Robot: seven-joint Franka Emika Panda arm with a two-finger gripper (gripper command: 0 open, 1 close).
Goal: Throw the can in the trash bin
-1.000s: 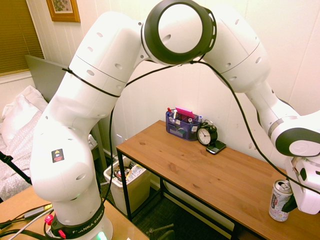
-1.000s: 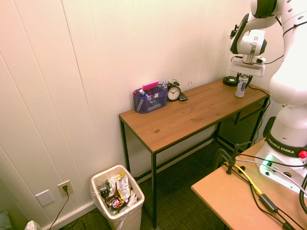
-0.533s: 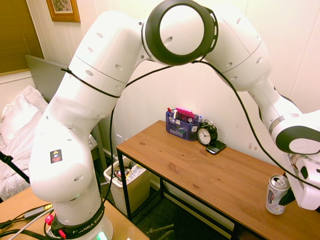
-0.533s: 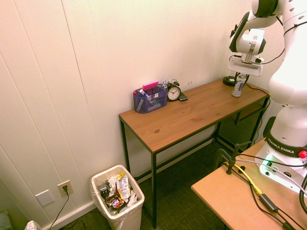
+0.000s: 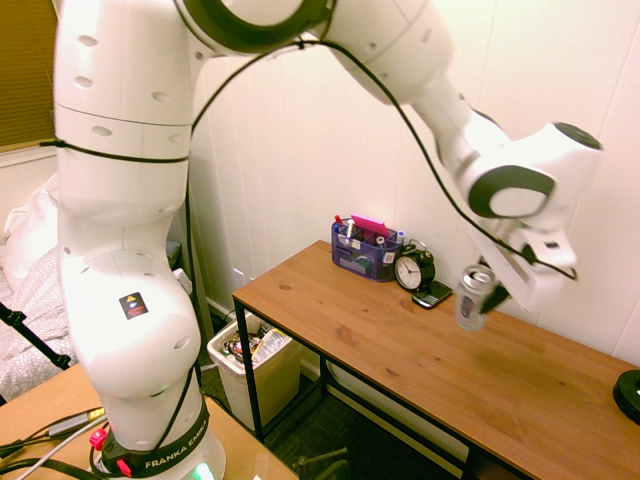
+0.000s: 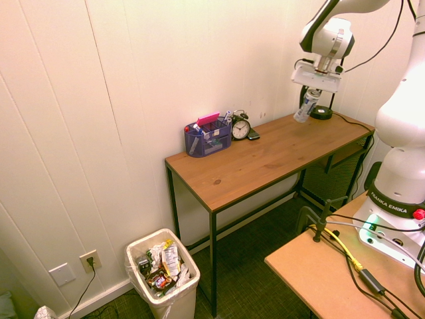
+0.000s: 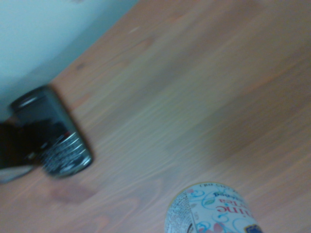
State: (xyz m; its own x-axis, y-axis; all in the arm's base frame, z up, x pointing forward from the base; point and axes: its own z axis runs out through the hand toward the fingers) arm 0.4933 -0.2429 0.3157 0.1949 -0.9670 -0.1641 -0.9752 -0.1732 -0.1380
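The gripper (image 5: pixel 489 297) is clamped on the can (image 5: pixel 473 297), which hangs tilted in the air clear of the wooden table (image 5: pixel 400 350) below it. The hold sits on the can's side wall, near mid-height. The can is probably light and thin-walled, so a hard squeeze could dent it, and its smooth metal may slip. Just beyond the gripper lie a dark phone (image 7: pixel 51 131) and an alarm clock (image 5: pixel 413 268). The trash bin (image 6: pixel 163 274) stands well away, on the floor past the table's far end.
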